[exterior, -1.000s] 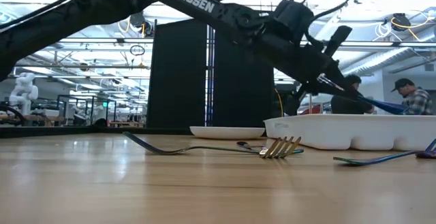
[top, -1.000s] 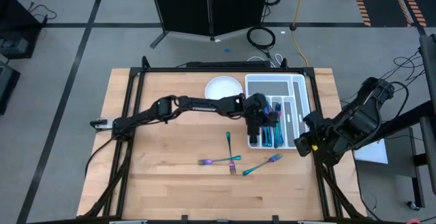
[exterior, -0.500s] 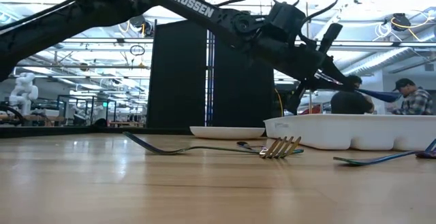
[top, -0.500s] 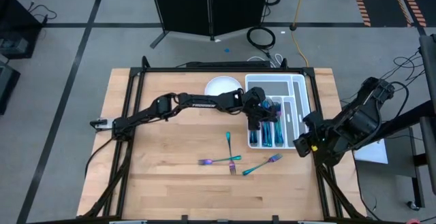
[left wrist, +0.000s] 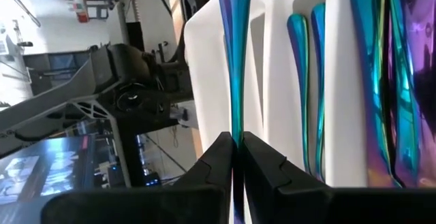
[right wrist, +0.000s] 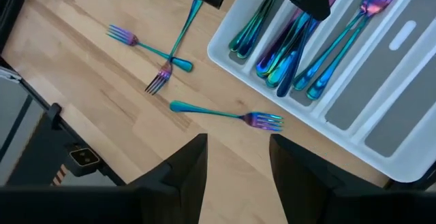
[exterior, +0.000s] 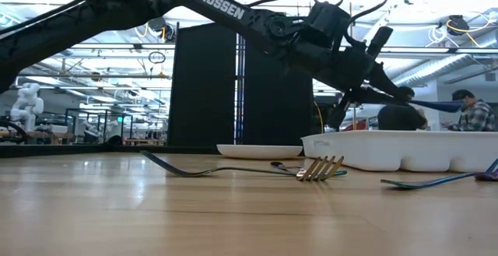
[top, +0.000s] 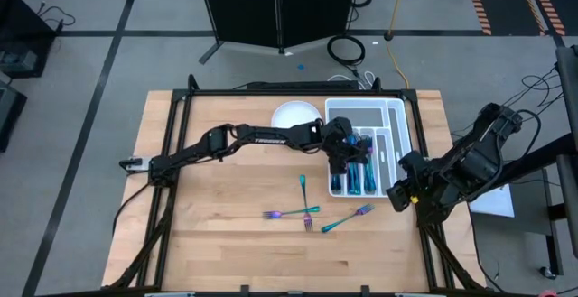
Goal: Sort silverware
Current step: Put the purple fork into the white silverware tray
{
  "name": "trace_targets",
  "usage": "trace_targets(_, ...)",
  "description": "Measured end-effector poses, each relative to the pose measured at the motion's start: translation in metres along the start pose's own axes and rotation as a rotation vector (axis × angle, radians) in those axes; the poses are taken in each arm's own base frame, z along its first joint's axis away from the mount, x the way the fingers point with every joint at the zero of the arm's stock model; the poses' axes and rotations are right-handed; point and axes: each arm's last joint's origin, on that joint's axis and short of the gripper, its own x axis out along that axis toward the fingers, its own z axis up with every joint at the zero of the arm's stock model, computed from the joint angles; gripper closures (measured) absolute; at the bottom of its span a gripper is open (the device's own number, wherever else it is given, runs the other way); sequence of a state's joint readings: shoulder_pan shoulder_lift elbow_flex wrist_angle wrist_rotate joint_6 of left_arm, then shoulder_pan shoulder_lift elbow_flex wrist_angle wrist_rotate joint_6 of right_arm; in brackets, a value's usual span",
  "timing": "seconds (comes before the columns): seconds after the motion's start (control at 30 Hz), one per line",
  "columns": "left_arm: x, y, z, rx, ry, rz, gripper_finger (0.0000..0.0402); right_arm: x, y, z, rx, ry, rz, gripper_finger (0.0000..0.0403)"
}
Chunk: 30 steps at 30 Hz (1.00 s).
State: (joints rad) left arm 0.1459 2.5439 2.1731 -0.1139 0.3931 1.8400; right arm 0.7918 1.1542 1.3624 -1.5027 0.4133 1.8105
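held utensil's [left wrist: 234, 60] ends cut off, tray [right wrist: 381, 139] partly cropped

Three iridescent forks [top: 312, 210] are lying loose on the wooden table: two are crossing each other, and a third fork [right wrist: 228, 114] is lying flat nearer the tray. More blue, teal and purple silverware [right wrist: 300, 43] is lying lengthwise in the tray's compartments. One slim teal piece [left wrist: 234, 60] is hanging pinched above the tray.
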Motion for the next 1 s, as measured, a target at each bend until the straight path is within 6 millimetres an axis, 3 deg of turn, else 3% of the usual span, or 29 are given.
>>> trace_targets(0.33,0.001,0.001,0.002,0.009,0.003,-0.001,0.0316,0.000,0.001,-0.001,-0.017,0.012,0.013,0.0252)
trace_targets(0.83,0.002,0.001,0.004,0.013,0.067,-0.018,0.0312,0.000,0.002,-0.001,-0.019,0.026,0.013,0.0252)
trace_targets(1.0,0.003,0.017,0.017,-0.199,0.132,0.033,0.0312,0.000,0.002,-0.001,-0.027,0.026,0.014,0.0252)
